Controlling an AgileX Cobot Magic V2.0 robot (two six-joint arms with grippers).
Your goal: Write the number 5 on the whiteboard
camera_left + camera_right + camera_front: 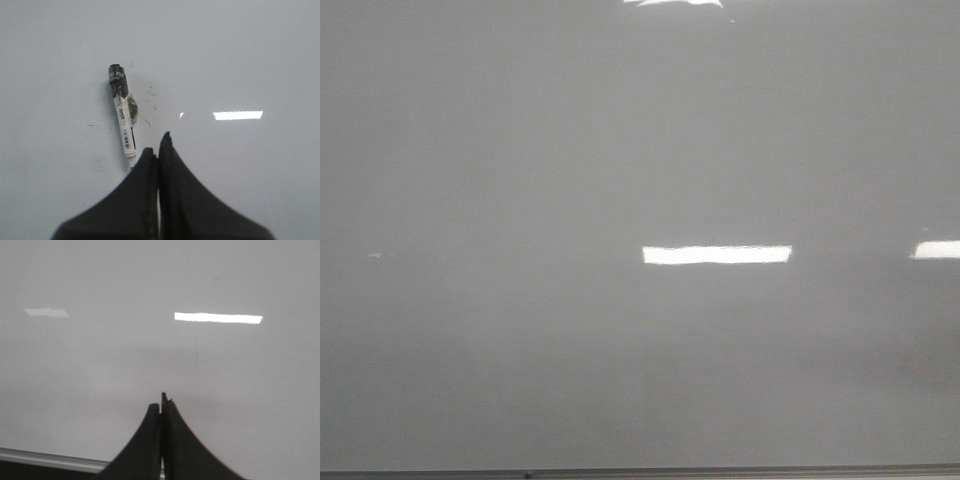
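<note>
Left gripper (pixel 158 145) and right gripper (pixel 161 402) — both with dark fingers pressed together, nothing between.

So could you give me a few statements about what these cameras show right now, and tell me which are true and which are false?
1. The whiteboard shows no written 5 in the front view. True.
2. A marker lies on the board ahead of the left gripper. True.
3. The left gripper grasps that marker. False: its fingers are pressed together, with the marker beside them.
4. The right gripper is wide open. False: it is shut and holds nothing visible.
5. Bright reflections show on the board. True.
</note>
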